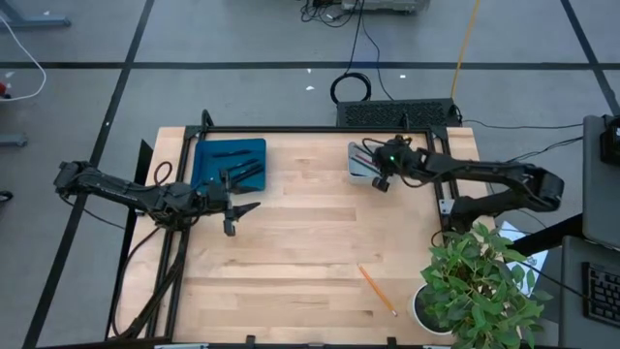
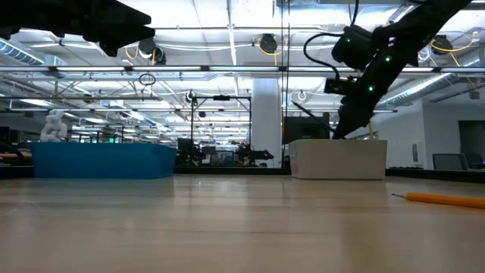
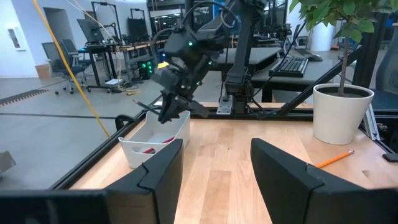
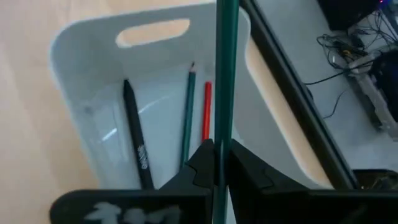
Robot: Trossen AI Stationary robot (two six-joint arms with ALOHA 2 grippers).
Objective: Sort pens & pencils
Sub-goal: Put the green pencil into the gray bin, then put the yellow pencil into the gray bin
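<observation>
My right gripper (image 1: 374, 167) hangs over the white bin (image 1: 360, 165) at the table's far right and is shut on a dark green pencil (image 4: 225, 93). A black stick (image 4: 135, 140), a green pencil (image 4: 188, 118) and a red pencil (image 4: 206, 112) lie flat on the bin's floor. An orange pencil (image 1: 378, 289) lies on the table near the front edge. Dark pens (image 1: 237, 155) lie in the blue tray (image 1: 208, 165). My left gripper (image 1: 232, 208) is open above the table, just in front of that tray. My right gripper pinches the dark green pencil's shaft (image 4: 222, 134) between its two fingers (image 4: 249, 168), coming from above and slanting down toward the bin. The pencil runs on past the fingertips and is lifted clear above the bin's inside.
A potted plant (image 1: 480, 286) stands at the table's near right corner, close to the orange pencil (image 3: 333, 159). A black frame rail (image 1: 320, 129) runs along the far edge. Bare wood lies between the tray (image 2: 102, 161) and the bin (image 2: 339, 159).
</observation>
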